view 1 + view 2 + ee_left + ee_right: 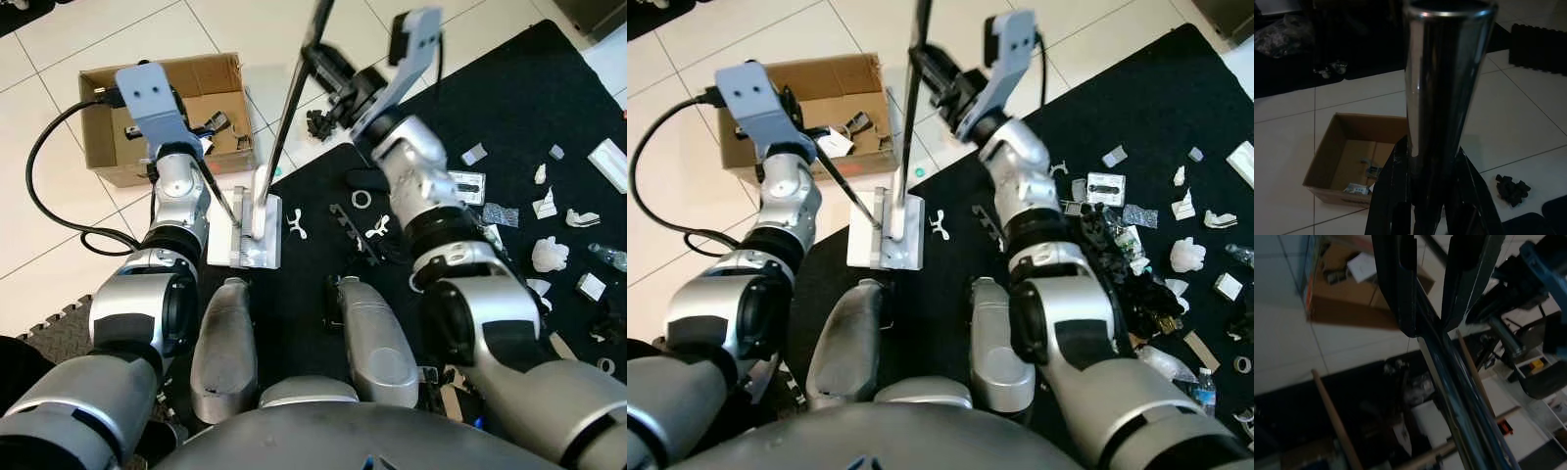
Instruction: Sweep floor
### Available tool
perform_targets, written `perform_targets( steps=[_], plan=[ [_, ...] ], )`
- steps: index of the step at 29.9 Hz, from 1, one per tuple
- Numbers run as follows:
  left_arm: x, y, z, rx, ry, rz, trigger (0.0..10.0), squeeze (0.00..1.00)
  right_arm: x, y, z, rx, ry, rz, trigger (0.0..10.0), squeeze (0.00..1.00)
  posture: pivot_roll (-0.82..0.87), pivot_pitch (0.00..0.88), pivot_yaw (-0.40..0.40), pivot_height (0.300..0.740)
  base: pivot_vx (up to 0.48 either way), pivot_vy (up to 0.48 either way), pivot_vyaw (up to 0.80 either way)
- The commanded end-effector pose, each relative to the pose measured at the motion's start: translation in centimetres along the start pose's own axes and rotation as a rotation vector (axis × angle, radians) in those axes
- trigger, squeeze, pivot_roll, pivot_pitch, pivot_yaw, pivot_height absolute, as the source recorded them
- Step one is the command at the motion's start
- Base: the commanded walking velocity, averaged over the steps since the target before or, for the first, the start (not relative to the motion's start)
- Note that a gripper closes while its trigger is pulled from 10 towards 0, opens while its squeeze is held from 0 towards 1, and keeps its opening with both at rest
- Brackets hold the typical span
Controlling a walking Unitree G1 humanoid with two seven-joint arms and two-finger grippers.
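**Both Grippers Clamped on Sweeping Tools**

Pressed against a polished metal tube, the two black fingers of the left gripper [1425, 196] held the thin dark handle [217, 196] of the white dustpan [257, 230]. That pan, a flat rectangular plastic piece with a ridged lip, sat at the boundary where glossy pale floor tiles [59, 117] met the black mat [509, 108]. Left of it stood an open cardboard box [98, 162], brown and corrugated, with small scraps lying inside (what they were could not be made out). A thick black cable [44, 196] looped over the tiles beside the left arm.

Further right, the long dark broom handle [294, 98], slim and straight, rose from the dustpan area up out of view. The right gripper [1432, 289] had its long fingers closed around that shaft high up, as the right wrist view showed. A small heap of black lumps [1513, 188] rested on the tile near the mat's edge.

Across the matte black mat lay scattered litter [549, 225]: crumpled white paper, flat white plastic pieces, a small ring, clear wrappers and angular offcuts, densest toward the right side. The robot's smooth silver legs [223, 348] stood at the mat's near end.
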State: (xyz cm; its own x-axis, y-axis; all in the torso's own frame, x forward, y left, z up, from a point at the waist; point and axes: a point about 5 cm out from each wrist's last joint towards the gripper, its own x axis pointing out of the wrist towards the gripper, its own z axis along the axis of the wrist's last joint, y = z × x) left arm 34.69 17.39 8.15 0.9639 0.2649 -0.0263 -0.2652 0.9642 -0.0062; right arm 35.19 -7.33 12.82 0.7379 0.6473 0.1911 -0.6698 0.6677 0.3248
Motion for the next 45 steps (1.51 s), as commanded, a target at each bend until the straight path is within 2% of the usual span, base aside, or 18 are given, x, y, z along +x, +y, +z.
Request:
perform_targets(
  steps=[1,4,12,15,18,21,23,26,27,31,37,39,42,45],
  plan=[
    [-1.0,-0.1,-2.2,0.037,0.096,-0.015,10.0,0.00,-0.2,-0.2,-0.1,-0.009,0.005,-0.010,10.0,0.00,-0.07,0.200,-0.026,0.740,0.000,0.000,0.00],
    [-1.2,-1.6,-2.0,0.033,0.093,-0.059,10.0,0.00,-0.2,-0.2,-0.5,-0.004,0.016,-0.024,10.0,0.00,-0.07,0.197,-0.024,0.740,0.000,0.000,0.00],
    [-1.2,-1.8,-1.9,0.060,0.079,-0.053,10.0,0.00,-0.2,-0.2,-0.5,-0.005,0.018,-0.027,10.0,0.00,-0.07,0.194,-0.024,0.740,0.000,0.000,0.00],
    [-1.0,-0.7,-1.5,0.129,0.029,-0.004,10.0,0.00,-0.4,-0.5,-0.5,-0.010,0.020,-0.033,10.0,0.00,-0.06,0.184,-0.019,0.740,0.000,0.000,0.00],
    [-1.0,-0.3,-1.3,0.149,0.012,0.012,10.0,0.00,-0.5,-0.5,-0.5,-0.010,0.020,-0.035,10.0,0.00,-0.06,0.184,-0.019,0.740,0.000,0.000,0.00],
    [-0.9,0.0,-1.2,0.153,0.000,0.027,10.0,0.00,-0.5,-0.6,-0.5,-0.011,0.020,-0.036,10.0,0.00,-0.06,0.184,-0.019,0.740,0.000,0.000,0.00],
    [-0.8,0.7,-1.0,0.154,-0.015,0.069,10.0,0.00,-0.4,-0.6,-0.5,-0.009,0.021,-0.037,10.0,0.00,-0.05,0.177,-0.018,0.740,0.000,0.000,0.00],
    [-0.8,0.7,-1.0,0.154,-0.015,0.069,10.0,0.00,-0.4,-0.6,-0.5,-0.009,0.021,-0.037,10.0,0.00,-0.05,0.177,-0.018,0.740,0.000,0.000,0.00],
    [-0.6,1.2,-0.6,0.161,-0.032,0.101,10.0,0.00,-0.4,-0.6,-0.5,-0.008,0.023,-0.037,10.0,0.00,-0.05,0.177,-0.018,0.740,0.000,0.000,0.00],
    [-0.5,1.3,-0.4,0.166,-0.046,0.106,10.0,0.00,-0.4,-0.6,-0.5,-0.008,0.025,-0.037,10.0,0.00,-0.05,0.177,-0.018,0.740,0.000,0.000,0.00],
    [-0.2,1.2,0.3,0.046,-0.051,0.103,10.0,0.00,-0.6,-0.8,-0.7,-0.008,0.029,-0.043,10.0,0.00,-0.04,0.179,-0.016,0.740,0.000,0.000,0.00],
    [-0.1,0.7,0.5,-0.026,-0.047,0.092,10.0,0.00,-0.6,-0.8,-0.7,-0.007,0.030,-0.048,10.0,0.00,-0.05,0.182,-0.013,0.740,0.000,0.000,0.00],
    [-0.1,0.4,0.7,-0.054,-0.048,0.089,10.0,0.00,-0.7,-0.9,-0.7,-0.007,0.030,-0.051,10.0,0.00,-0.05,0.183,-0.012,0.740,0.000,0.000,0.00],
    [0.1,-0.4,1.3,-0.118,-0.057,0.079,10.0,0.00,-0.9,-1.0,-0.8,-0.006,0.031,-0.059,10.0,0.00,-0.05,0.185,-0.012,0.740,0.000,0.000,0.00]
  ],
)
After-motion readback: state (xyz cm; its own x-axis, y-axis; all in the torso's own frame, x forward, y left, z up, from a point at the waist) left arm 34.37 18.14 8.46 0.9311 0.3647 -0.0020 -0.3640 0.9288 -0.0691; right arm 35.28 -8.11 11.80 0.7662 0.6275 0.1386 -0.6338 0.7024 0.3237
